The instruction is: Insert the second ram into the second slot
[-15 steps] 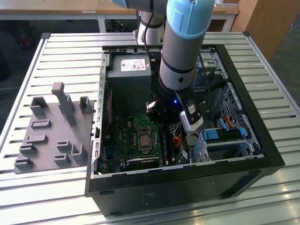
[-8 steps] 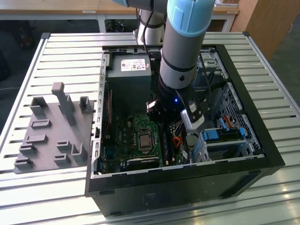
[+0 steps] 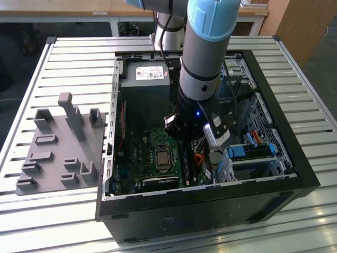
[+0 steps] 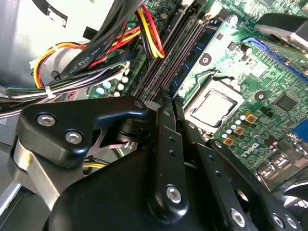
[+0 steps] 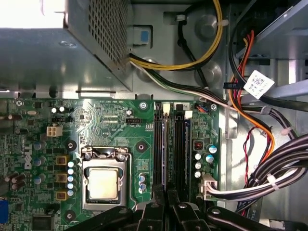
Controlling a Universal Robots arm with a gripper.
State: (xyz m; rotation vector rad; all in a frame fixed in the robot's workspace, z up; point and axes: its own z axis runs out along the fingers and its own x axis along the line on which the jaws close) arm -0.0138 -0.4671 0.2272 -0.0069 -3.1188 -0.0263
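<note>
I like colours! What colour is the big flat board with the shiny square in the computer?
Green. The motherboard shows best in the first wrist view.

Open black computer case, green motherboard with bare processor, grey parts tray, slatted table

A thick grey tubular robot arm with a pale blue joint cap fills the exterior view's upper centre. In the second wrist view, the glossy black gripper linkage carries silver screws.
</note>
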